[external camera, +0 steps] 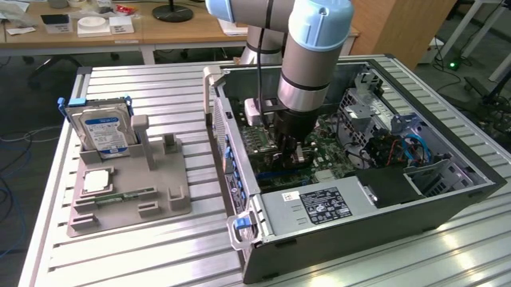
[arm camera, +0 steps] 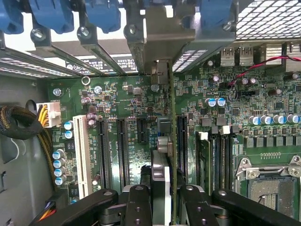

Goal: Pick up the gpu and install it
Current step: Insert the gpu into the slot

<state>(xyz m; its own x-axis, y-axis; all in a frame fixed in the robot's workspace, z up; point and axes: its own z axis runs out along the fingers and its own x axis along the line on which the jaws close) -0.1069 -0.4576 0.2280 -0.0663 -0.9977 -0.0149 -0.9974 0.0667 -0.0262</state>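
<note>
Pincer: black two-fingered gripper [arm camera: 162,200], clamped on the thin card held edge-on.
GPU: thin flat circuit card with silvery bracket [arm camera: 165,141], held upright over the green motherboard [arm camera: 117,103], between black expansion slots.
Labels: none readable on the board.
Surroundings: open dark computer case [external camera: 383,209]; silver hard drive with blue-white label [external camera: 102,128] stands well apart on grey holder tray [external camera: 160,197].

I work in a robotics lab: my counter [external camera: 143,239] is ribbed aluminium rail, holding an opened dark-grey computer case [external camera: 383,209] and a grey moulded parts fixture [external camera: 160,191], with wooden office desks [external camera: 160,33] behind.
</note>
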